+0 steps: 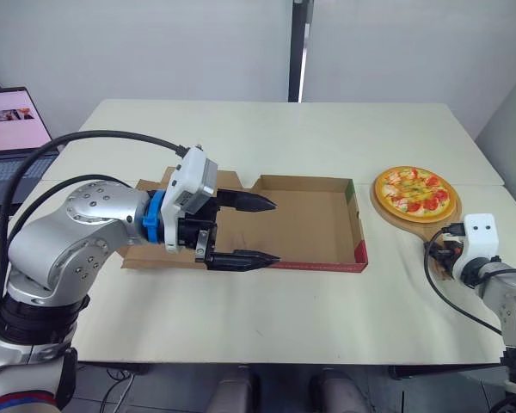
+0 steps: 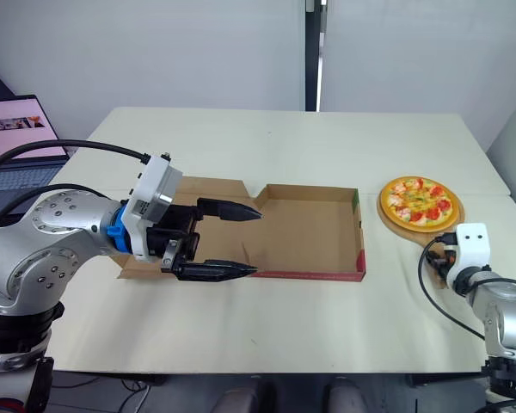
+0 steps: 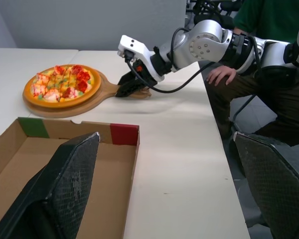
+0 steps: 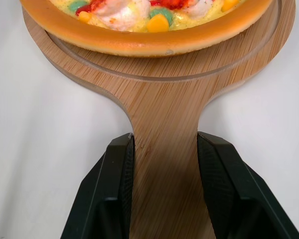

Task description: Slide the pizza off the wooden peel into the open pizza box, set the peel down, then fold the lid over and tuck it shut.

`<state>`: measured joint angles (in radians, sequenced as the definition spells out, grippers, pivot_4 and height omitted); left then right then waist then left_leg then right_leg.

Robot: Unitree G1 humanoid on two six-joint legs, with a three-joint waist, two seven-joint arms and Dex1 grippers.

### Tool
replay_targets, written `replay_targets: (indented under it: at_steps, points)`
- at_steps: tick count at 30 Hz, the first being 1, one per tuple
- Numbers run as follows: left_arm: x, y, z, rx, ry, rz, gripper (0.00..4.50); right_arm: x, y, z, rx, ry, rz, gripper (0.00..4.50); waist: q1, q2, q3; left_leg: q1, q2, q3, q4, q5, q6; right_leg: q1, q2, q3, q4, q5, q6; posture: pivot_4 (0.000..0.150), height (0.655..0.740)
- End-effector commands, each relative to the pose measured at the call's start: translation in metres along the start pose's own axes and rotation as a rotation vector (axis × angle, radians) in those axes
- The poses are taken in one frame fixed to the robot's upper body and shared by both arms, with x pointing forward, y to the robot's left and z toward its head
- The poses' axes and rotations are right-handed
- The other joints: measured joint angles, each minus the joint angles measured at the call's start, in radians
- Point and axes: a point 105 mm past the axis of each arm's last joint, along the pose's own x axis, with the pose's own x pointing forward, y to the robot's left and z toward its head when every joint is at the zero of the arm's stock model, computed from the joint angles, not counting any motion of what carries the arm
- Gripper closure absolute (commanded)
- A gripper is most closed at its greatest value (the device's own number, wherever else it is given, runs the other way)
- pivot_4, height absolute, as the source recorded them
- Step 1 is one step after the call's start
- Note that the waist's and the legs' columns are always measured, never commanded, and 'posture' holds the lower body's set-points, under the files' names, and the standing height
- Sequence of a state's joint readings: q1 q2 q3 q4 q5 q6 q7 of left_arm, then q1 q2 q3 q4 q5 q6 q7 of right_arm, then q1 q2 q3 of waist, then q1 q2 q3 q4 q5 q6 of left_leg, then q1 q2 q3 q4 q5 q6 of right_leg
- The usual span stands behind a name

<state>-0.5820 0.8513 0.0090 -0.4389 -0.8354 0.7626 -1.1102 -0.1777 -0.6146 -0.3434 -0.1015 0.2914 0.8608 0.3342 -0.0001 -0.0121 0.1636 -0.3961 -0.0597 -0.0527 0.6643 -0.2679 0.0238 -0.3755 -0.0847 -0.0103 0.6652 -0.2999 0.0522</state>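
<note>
— So, far L to R, quick: what's on the table (image 1: 267, 138)?

— Laptop (image 1: 9, 142) at the far L edge, not part of the job. Next the left gripper (image 1: 275, 231): fingers spread wide, holding nothing, hovering over the lid (image 1: 230, 182), which lies flat to the L of the tray. Then the pizza box (image 1: 314, 225), open, tray bare, no pizza in it.

— And the pizza?

— Pizza (image 1: 414, 190) sits whole on the wooden peel (image 1: 404, 219), just R of the box, peel flat on the table, handle pointing toward the robot.

— R arm?

— Right gripper (image 4: 165, 135) is on the handle. 2 fingers (image 4: 117, 179) flank it, 1 per side, pads against both edges, so it's pinching the handle as far as I can tell. Peel not lifted yet.

— So which step?

— Step 1, I'd say: grasp made, nothing transferred. Task barely begun.

— Next move needs?

— Firm grip, lift level, carry L over the box's R wall, then tilt so the pizza slides into the tray. Handle's narrow and the load sits out front, so it could twist in the pinch, imo. L gripper prob. should stay off the tray.

— Anything else?

— A person (image 3: 269, 20) sits beyond the R arm, hand (image 3: 222, 74) near the table edge.
</note>
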Motion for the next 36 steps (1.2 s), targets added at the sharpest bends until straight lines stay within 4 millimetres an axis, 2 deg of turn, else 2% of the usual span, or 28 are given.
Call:
replay_targets:
  at_steps: [1, 8, 12, 19, 22, 26, 36]
  points:
    - [-0.01, 0.004, 0.007, 0.034, 0.001, 0.039, 0.0, -0.014, -0.014, 0.052, -0.071, -0.172, -0.013, 2.93, -0.002, 0.002, 0.001, -0.001, 0.0, 0.0, 0.0, 0.0, 0.0, -0.001, 0.0, 0.0, 0.0, 0.0, 0.0, 0.15, 0.7281]
    - [-0.019, 0.005, 0.009, 0.002, -0.026, 0.079, 0.0, -0.024, -0.01, 0.093, -0.158, -0.22, 0.107, 2.93, -0.014, 0.007, 0.004, -0.004, 0.001, 0.002, -0.001, 0.002, -0.003, -0.006, 0.0, 0.001, 0.002, 0.0, 0.0, 0.15, 0.7281]
    - [-0.029, 0.008, 0.006, -0.007, 0.001, 0.137, 0.0, -0.027, 0.003, 0.12, -0.253, -0.255, 0.191, 2.93, -0.027, 0.007, 0.004, -0.004, 0.001, 0.003, -0.002, 0.002, -0.003, -0.007, 0.0, 0.001, 0.002, 0.0, 0.0, 0.15, 0.7281]
    - [-0.046, 0.007, -0.005, -0.038, 0.055, 0.215, 0.0, -0.029, 0.038, 0.145, -0.424, -0.274, 0.369, 2.93, -0.028, 0.007, 0.005, -0.005, 0.001, 0.002, -0.002, 0.002, -0.003, -0.007, 0.0, 0.001, 0.001, 0.0, 0.0, 0.15, 0.7281]
    - [-0.053, 0.005, -0.008, -0.056, 0.075, 0.239, 0.0, -0.026, 0.061, 0.147, -0.489, -0.268, 0.476, 2.93, -0.028, 0.006, 0.006, -0.005, 0.001, 0.003, -0.001, 0.002, -0.003, -0.009, -0.001, 0.001, 0.001, 0.0, 0.0, 0.15, 0.7281]
    - [-0.057, 0.001, -0.013, -0.065, 0.104, 0.245, 0.0, -0.019, 0.075, 0.142, -0.59, -0.254, 0.547, 2.93, -0.028, 0.007, 0.006, -0.006, 0.001, 0.002, -0.002, 0.002, -0.004, -0.009, -0.001, 0.001, 0.002, 0.0, 0.0, 0.15, 0.7281]
    - [-0.06, -0.002, -0.02, -0.077, 0.133, 0.253, 0.0, -0.014, 0.078, 0.14, -0.773, -0.273, 0.582, 2.93, -0.016, 0.007, 0.006, -0.007, 0.001, 0.003, -0.001, 0.002, -0.004, -0.011, -0.001, 0.001, 0.002, 0.0, 0.0, 0.15, 0.7281]
